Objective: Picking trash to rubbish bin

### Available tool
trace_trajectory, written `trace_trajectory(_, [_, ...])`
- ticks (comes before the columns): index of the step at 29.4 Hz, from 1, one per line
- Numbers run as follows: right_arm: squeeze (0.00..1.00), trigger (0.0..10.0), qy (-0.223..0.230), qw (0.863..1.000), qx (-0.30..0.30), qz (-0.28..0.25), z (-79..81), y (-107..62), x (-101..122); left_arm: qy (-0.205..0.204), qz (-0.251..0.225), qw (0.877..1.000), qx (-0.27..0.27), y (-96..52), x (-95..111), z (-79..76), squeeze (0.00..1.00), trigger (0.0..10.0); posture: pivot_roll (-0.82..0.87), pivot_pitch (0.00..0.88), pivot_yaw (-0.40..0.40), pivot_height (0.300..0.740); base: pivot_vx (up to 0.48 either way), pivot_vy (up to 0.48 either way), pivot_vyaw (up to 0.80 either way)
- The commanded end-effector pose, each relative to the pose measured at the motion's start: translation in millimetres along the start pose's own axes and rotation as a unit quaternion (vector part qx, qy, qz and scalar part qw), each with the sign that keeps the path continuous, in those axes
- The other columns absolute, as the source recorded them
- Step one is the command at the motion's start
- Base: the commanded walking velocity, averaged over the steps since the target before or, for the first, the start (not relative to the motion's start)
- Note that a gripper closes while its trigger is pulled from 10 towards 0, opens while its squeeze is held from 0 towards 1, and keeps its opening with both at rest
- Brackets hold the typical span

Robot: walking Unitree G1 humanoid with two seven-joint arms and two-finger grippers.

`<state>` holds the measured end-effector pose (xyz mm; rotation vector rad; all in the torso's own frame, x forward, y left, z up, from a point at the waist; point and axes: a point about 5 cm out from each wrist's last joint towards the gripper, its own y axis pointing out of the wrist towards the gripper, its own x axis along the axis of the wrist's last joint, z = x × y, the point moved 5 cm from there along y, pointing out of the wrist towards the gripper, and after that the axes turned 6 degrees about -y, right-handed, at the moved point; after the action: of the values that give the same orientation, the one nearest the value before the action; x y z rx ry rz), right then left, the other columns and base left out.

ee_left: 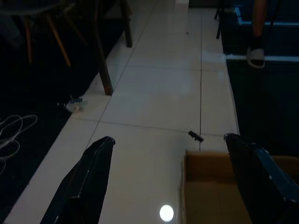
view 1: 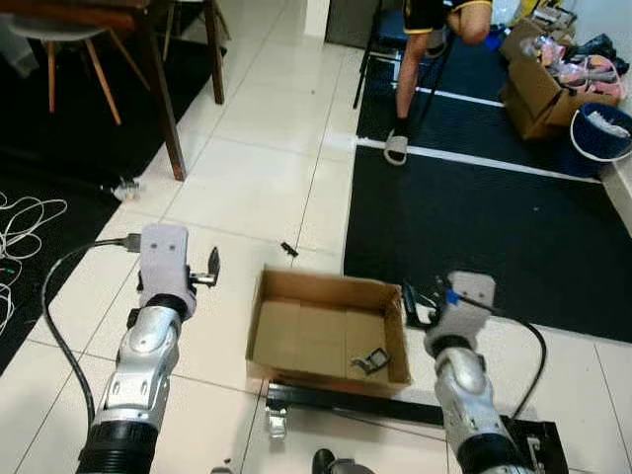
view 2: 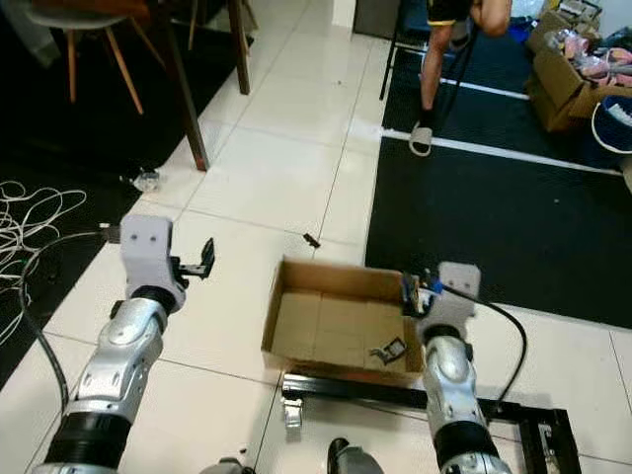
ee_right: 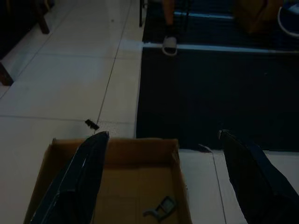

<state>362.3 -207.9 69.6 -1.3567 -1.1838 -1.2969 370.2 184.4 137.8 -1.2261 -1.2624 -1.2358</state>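
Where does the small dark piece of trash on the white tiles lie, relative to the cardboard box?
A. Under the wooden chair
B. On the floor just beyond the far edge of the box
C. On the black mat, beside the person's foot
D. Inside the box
B: the small dark piece lies on the white tiles, apart from the far rim of the cardboard box.

Open cardboard box (view 1: 296, 288) on white tile; grey scrap (view 1: 369, 361) inside; small dark trash (view 1: 288, 249) just beyond box.
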Motion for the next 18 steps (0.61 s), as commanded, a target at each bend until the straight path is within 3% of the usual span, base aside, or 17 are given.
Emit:
trace_trajectory(1, [0.0, 10.0, -0.009, 1.0, 0.006, -0.002, 0.9, -2.5, -0.6, 0.007, 0.003, 1.0, -0.003, -2.2, -4.0, -0.3, 0.0, 10.0, 0.02, 0.125, -0.035, 0.74, 0.0, 0.0, 0.0])
trace_trajectory(6, [0.0, 10.0, -0.006, 1.0, 0.018, -0.01, 13.0, 7.9, 14.6, -0.003, -0.007, 1.0, 0.003, 2.7, 1.5, -2.4, 0.0, 10.0, 0.02, 0.116, -0.046, 0.74, 0.0, 0.0, 0.0])
trace_trajectory(9, [0.0, 10.0, -0.033, 0.997, 0.058, -0.036, 29.5, 8.7, 27.5, -0.002, -0.01, 1.0, -0.007, 1.9, 3.0, -9.9, 0.0, 10.0, 0.02, 0.112, -0.051, 0.74, 0.0, 0.0, 0.0])
trace_trajectory(13, [0.0, 10.0, -0.046, 0.995, 0.08, -0.048, 39.0, 8.3, 34.5, -0.005, -0.016, 1.0, -0.021, 3.6, 6.5, -20.5, 0.0, 10.0, 0.02, 0.113, -0.054, 0.74, 0.0, 0.0, 0.0])
trace_trajectory(18, [0.0, 10.0, -0.064, 0.992, 0.098, -0.048, 46.0, 5.9, 34.2, -0.007, -0.015, 1.0, -0.025, 4.2, 5.2, -25.1, 0.0, 10.0, 0.01, 0.115, -0.05, 0.74, 0.0, 0.0, 0.65])
